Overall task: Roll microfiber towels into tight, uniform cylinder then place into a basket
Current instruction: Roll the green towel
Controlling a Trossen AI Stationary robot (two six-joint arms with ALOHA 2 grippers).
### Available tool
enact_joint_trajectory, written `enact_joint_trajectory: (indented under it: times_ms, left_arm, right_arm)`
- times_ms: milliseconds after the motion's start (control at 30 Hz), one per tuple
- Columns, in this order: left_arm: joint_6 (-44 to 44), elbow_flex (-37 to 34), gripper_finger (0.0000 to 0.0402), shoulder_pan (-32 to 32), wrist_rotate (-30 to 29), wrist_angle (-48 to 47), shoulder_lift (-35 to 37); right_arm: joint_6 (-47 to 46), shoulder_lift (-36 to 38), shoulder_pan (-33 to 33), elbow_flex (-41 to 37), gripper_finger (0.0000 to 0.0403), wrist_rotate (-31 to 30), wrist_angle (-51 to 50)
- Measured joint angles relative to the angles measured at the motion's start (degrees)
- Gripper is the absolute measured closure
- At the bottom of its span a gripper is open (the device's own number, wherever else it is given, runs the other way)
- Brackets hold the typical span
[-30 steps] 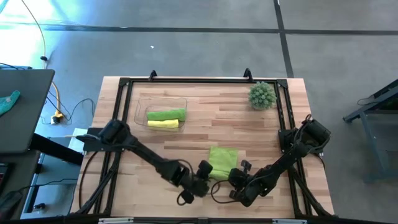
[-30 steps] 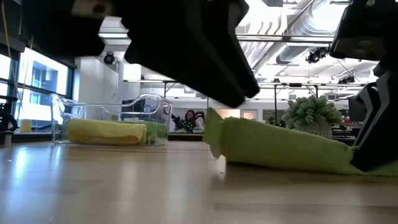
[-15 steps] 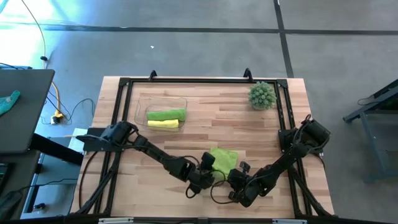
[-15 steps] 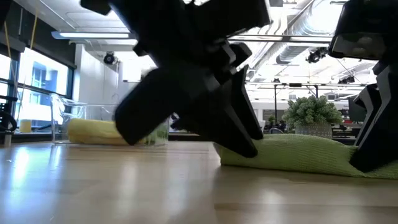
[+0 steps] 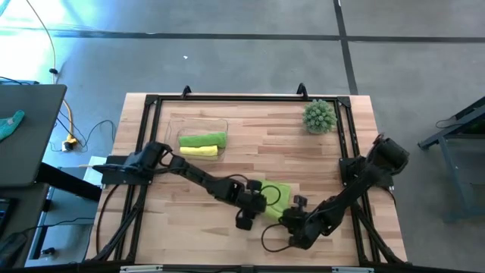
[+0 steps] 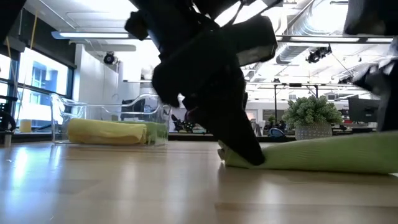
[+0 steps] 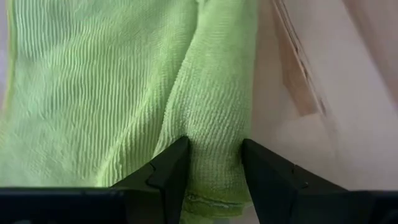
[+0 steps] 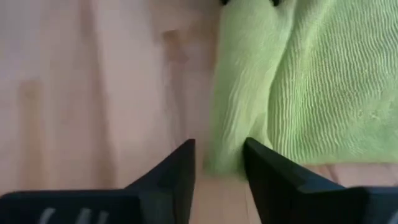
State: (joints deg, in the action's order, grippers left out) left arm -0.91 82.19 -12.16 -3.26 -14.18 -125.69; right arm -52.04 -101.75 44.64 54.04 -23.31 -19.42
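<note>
While both arms reach in over the near half of the table (image 5: 318,163), the left gripper (image 5: 258,203) pinches the rolled edge of a lime green towel (image 5: 274,196); in the left wrist view its fingers (image 7: 169,169) press either side of the roll (image 7: 211,106). The right gripper (image 5: 297,220) sits at about 5 o'clock from the towel, at its near corner; in the right wrist view its fingers (image 8: 181,167) stand parted, straddling the end of the folded edge (image 8: 239,112) without visibly clamping it. The rest of the cloth lies flat beside the roll, toward 1 o'clock.

Basket (image 5: 173,126) at roughly 10 o'clock from the towel, well apart, toward the table's far-left part. Inside it: one green rolled towel (image 5: 203,140), one yellow rolled towel (image 5: 198,151), side by side and touching, the yellow on the near side.

Spiky green ball plant (image 5: 319,116) at the far right, about 1 o'clock from the towel. Teal cloth (image 5: 10,123) on a dark side surface off the table's left.
</note>
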Motion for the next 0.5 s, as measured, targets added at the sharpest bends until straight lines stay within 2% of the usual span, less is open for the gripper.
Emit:
enact_joint_trajectory:
  times_ms: [100,167,267,500]
  left_arm:
    - [-7.0,0.0,0.0259,1.2,4.6,-0.2,0.0]
    - [-10.7,-0.1,0.0259,1.8,8.0,-0.2,0.0]
    - [-15.1,-0.1,0.0259,2.6,12.2,-0.1,-0.1]
    - [-19.5,-0.2,0.0259,4.3,16.0,0.1,-0.1]
  right_arm:
    - [4.1,3.4,0.2,0.1,0.0260,2.1,-0.5]
    - [6.7,4.3,0.9,0.1,0.0258,1.4,0.3]
    - [14.6,3.9,2.7,0.1,0.0258,-2.7,3.7]
    - [28.1,-0.9,6.6,0.3,0.0258,-12.5,8.5]
